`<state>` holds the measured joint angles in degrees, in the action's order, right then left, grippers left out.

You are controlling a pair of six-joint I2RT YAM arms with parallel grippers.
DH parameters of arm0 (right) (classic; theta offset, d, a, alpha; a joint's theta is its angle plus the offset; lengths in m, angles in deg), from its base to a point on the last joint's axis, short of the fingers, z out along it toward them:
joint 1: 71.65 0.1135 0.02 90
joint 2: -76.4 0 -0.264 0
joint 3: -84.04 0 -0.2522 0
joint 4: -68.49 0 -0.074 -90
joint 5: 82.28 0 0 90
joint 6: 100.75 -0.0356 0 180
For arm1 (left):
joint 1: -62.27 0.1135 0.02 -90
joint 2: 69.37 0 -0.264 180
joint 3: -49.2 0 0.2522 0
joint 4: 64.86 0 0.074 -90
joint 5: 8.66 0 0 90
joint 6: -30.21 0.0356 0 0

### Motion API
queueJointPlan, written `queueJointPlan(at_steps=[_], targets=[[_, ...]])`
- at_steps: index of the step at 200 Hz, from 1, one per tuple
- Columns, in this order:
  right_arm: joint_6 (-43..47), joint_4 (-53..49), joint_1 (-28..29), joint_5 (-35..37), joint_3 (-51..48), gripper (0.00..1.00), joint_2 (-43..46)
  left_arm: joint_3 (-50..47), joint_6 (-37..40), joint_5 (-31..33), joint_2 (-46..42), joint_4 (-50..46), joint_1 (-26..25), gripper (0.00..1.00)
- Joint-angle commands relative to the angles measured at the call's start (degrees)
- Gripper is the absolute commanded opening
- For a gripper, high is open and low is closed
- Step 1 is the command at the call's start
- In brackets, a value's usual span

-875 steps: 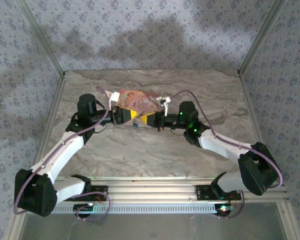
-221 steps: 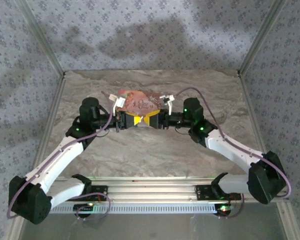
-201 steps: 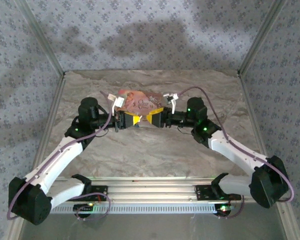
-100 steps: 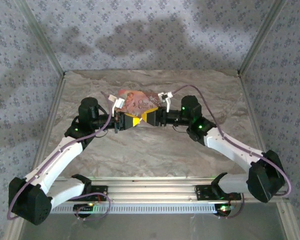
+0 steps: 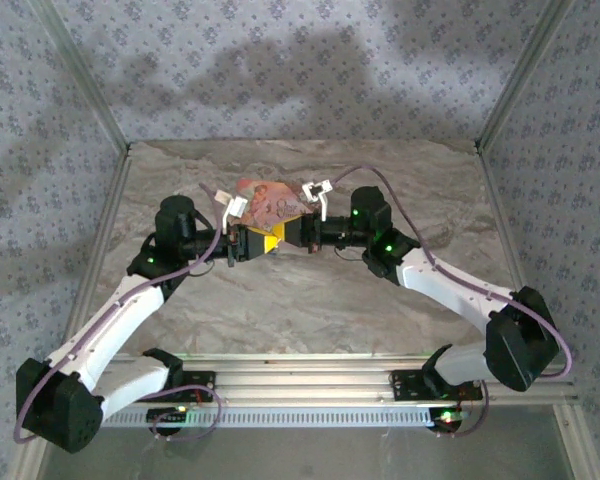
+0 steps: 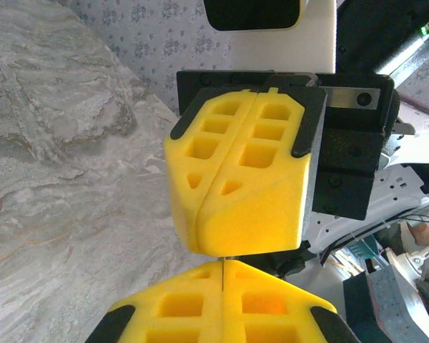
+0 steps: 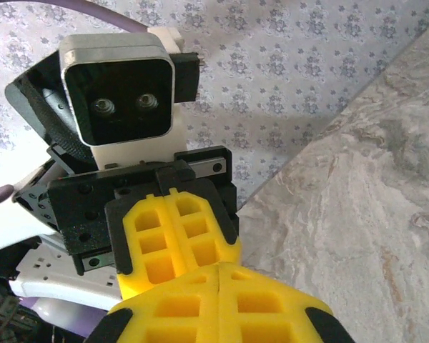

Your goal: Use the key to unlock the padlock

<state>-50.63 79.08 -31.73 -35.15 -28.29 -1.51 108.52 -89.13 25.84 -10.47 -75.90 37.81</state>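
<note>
Top external view: the left arm (image 5: 120,310) reaches in to mid-table, and the left gripper (image 5: 258,241) meets the right gripper (image 5: 288,236) tip to tip, just in front of the pink floral box (image 5: 270,200). The curly script on the box is too small to read. From the left wrist you see both claws pinched tight. Your own yellow pads (image 6: 179,307) at the bottom and the right claw's pads (image 6: 250,179) above are each pressed flat together with only a seam between them, and the two tips are nearly touching. Whether anything thin is caught in either claw you cannot tell, nor where the padlock lies. Compared with half a second ago, the right gripper and its wrist have slid left toward the left gripper, which has barely shifted. The right arm (image 5: 450,290) bends in from the near right side. Under it all is a table (image 5: 310,300) of grey-beige marbled stone pattern, with an aluminium rail (image 5: 310,385) at the near edge and walls (image 5: 300,70) of blue-grey floral cloth — shadowed in patches.
</note>
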Motion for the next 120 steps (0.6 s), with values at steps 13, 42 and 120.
queueJointPlan(at_steps=[13,42,120], targets=[[0.6,0.4,0.3,-0.1,-0.5,0.0,0.1,0.4,0.8,0.2,-1.1,1.4,0.5,0.0],[2.9,-2.1,0.0,0.7,0.2,0.0,1.1,0.1,0.8,0.9,-1.5,1.4,0.6,0.0],[12.8,-15.4,-0.8,-3.6,7.7,0.0,0.6,-2.7,-2.5,2.8,-4.1,5.5,1.6,0.46]])
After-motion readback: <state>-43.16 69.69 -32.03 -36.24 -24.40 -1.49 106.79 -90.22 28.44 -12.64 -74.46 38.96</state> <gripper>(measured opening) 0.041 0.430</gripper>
